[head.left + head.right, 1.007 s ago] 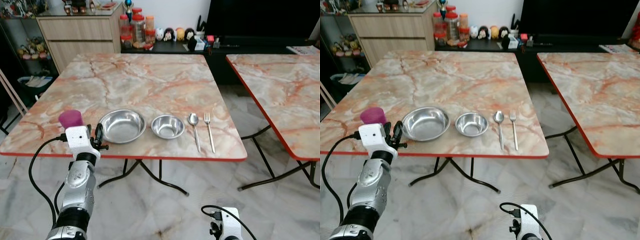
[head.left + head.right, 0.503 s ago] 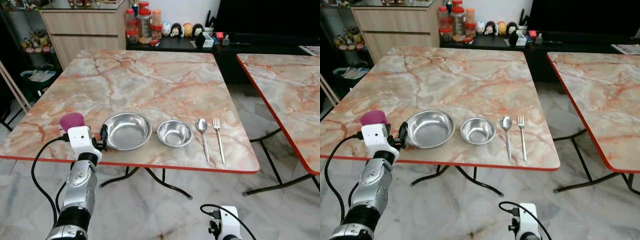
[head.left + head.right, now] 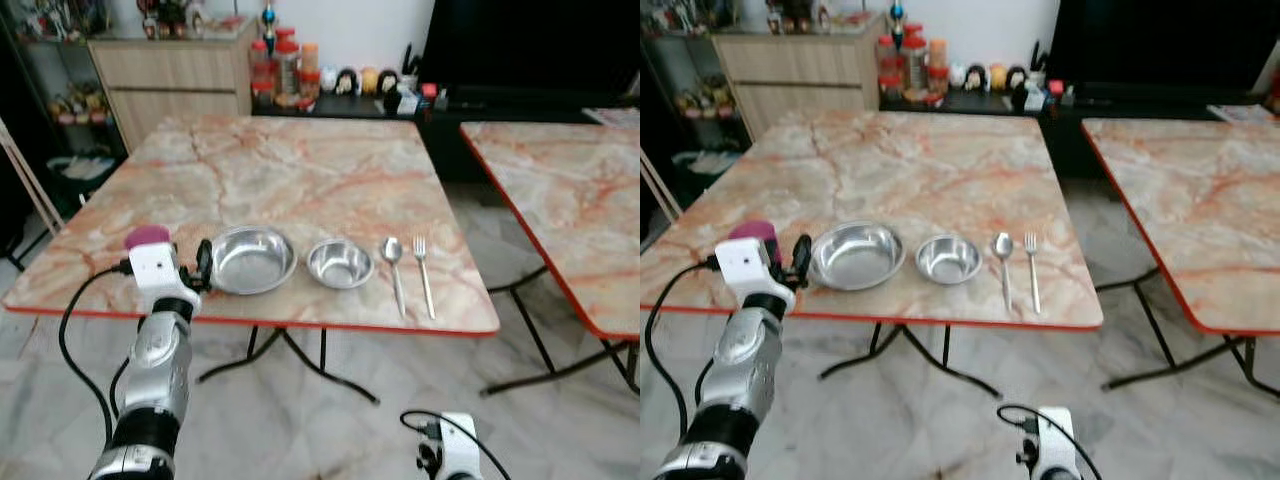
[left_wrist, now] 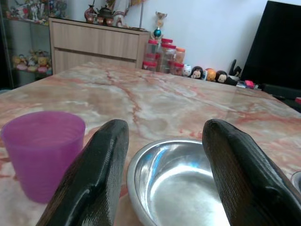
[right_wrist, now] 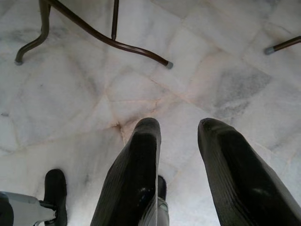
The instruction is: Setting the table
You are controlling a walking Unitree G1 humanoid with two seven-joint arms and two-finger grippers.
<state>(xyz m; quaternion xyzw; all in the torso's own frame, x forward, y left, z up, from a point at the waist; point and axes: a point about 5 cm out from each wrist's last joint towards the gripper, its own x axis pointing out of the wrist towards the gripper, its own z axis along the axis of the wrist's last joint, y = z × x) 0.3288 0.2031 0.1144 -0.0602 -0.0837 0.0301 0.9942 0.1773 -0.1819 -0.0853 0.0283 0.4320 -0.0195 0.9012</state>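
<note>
Left eye view showed a marble table with a big bowl, a small bowl, a spoon and a fork in a row near its front edge. A purple cup stood left of the big bowl. The left gripper hung at the table edge, fingers apart, before the big bowl. The right gripper hung low over the floor, fingers apart.

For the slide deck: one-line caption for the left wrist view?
Open left gripper at the table edge, facing the large steel bowl, purple cup beside it.
</note>
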